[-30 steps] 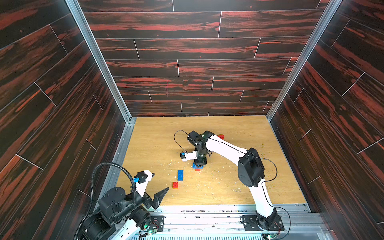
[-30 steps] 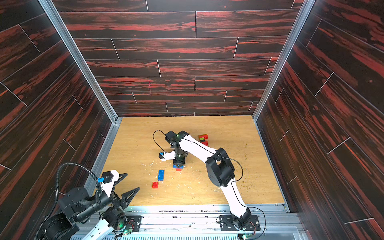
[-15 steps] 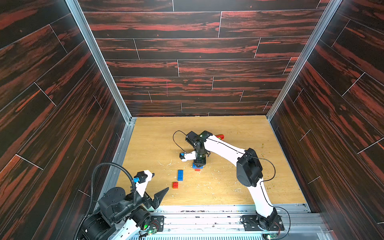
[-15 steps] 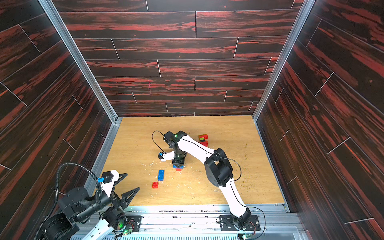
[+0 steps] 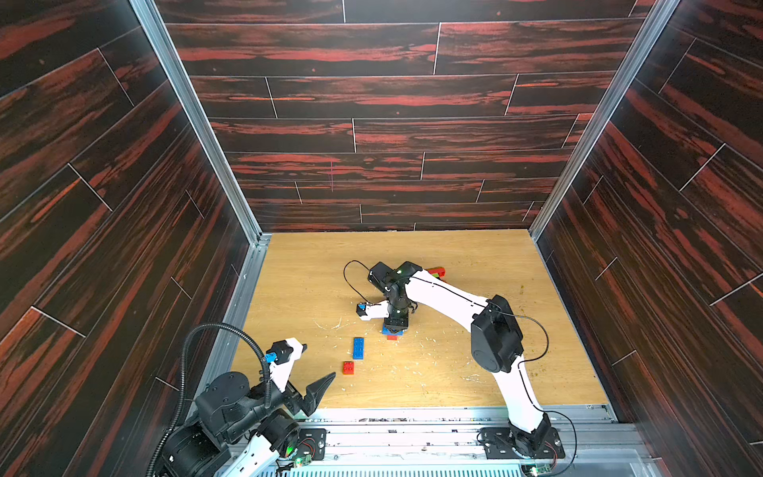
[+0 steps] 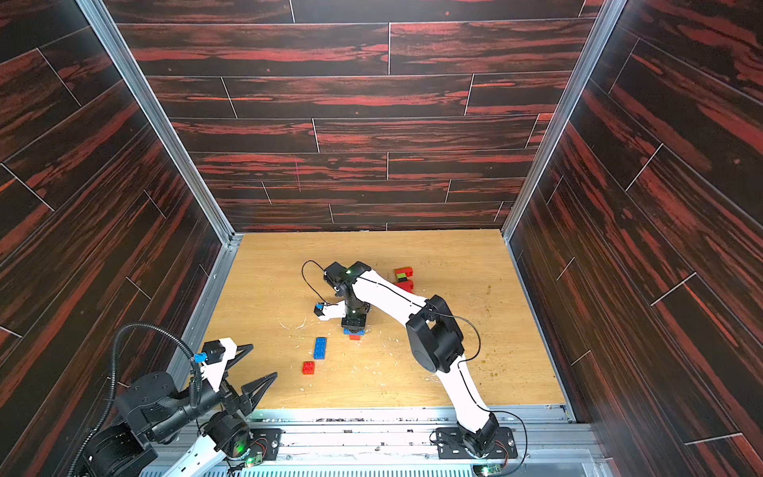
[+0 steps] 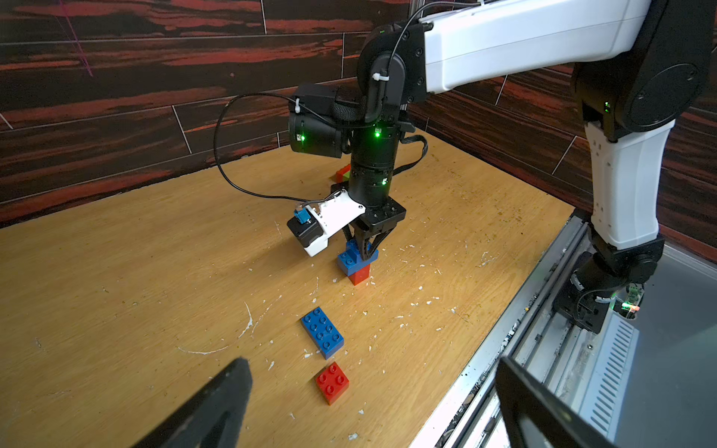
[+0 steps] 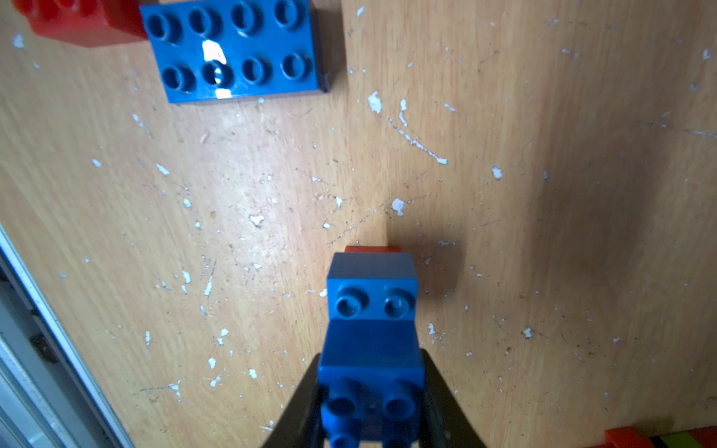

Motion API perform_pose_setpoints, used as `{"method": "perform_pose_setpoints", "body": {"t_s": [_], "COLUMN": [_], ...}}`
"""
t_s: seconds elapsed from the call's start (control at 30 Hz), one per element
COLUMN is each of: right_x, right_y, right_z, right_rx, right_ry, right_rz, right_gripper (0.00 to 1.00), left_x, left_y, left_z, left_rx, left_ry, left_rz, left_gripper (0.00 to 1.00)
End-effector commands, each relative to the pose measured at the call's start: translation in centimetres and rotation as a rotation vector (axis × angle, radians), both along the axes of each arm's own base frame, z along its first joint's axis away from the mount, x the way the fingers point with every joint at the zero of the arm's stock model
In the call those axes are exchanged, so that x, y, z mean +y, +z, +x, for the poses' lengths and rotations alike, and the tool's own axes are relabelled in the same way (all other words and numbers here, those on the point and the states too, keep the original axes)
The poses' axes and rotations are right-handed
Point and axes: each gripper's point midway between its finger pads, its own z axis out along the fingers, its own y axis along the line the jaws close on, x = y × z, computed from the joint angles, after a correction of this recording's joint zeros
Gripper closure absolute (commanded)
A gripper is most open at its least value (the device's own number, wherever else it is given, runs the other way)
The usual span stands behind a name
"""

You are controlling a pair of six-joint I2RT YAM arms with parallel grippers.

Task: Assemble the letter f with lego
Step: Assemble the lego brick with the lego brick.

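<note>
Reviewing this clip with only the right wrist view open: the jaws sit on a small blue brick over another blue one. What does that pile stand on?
Observer: The left wrist view shows three tiers. The top blue brick, gripped by the right gripper, sits on a lower blue brick, which sits on a red brick standing on the table.
Operator: Is the left arm helping?
Observer: No. The left gripper is open and empty at the table's front left corner, far from the right gripper.
Operator: Any bricks farther back?
Observer: Yes. In a top view, red and lime green bricks lie on the table's far side.
</note>
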Motion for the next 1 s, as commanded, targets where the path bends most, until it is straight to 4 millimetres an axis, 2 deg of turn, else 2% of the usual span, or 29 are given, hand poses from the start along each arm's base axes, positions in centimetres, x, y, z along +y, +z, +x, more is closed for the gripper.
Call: {"method": "perform_pose_setpoints", "body": {"t_s": [0.0, 0.5, 0.97], "right_x": [-1.3, -0.9, 0.3], "right_y": [-2.3, 0.0, 5.0], "right_z": [-1.1, -0.3, 0.0], "right_rx": [0.045, -0.008, -0.070], "right_ry": [-0.009, -0.010, -0.030], "right_rz": [-0.079, -0.026, 0.115], "right_gripper": [0.63, 0.52, 0.49], "left_x": [-0.2, -0.1, -0.1], "left_y": [0.1, 0.2, 0.2], "left_z": [0.1, 0.1, 0.1], "left_rx": [0.006, 0.001, 0.000], "left_ry": [-0.004, -0.001, -0.002], "left_rz": [0.003, -0.001, -0.001], "left_gripper": [0.00, 0.00, 0.00]}}
